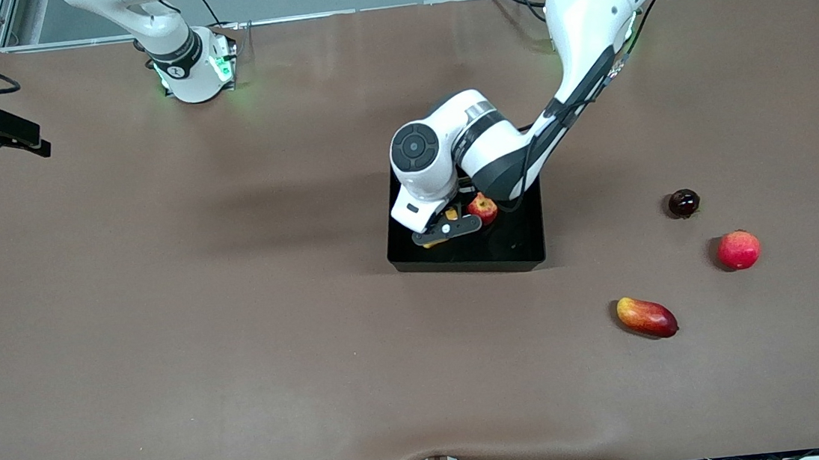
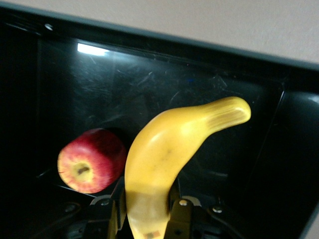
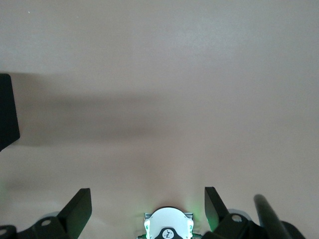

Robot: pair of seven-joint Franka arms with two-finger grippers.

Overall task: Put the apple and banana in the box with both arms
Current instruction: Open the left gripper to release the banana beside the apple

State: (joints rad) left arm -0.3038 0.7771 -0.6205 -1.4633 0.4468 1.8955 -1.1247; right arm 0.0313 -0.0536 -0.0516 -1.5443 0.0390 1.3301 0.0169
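The right gripper [image 3: 144, 209] waits high over bare tabletop [image 1: 163, 321], fingers wide. In the box [image 1: 516, 246] lies the apple [image 1: 483, 208]; over it the left gripper [image 2: 147, 214] pinches the banana [image 2: 169, 149] (mostly hidden from the front).

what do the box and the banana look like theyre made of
The box looks like glossy black hard plastic: its floor mirrors a light and carries fine scratches. The banana, held in the left claw over the box, has a smooth, even yellow, waxy skin, possibly a plastic imitation; the pictures cannot settle that.
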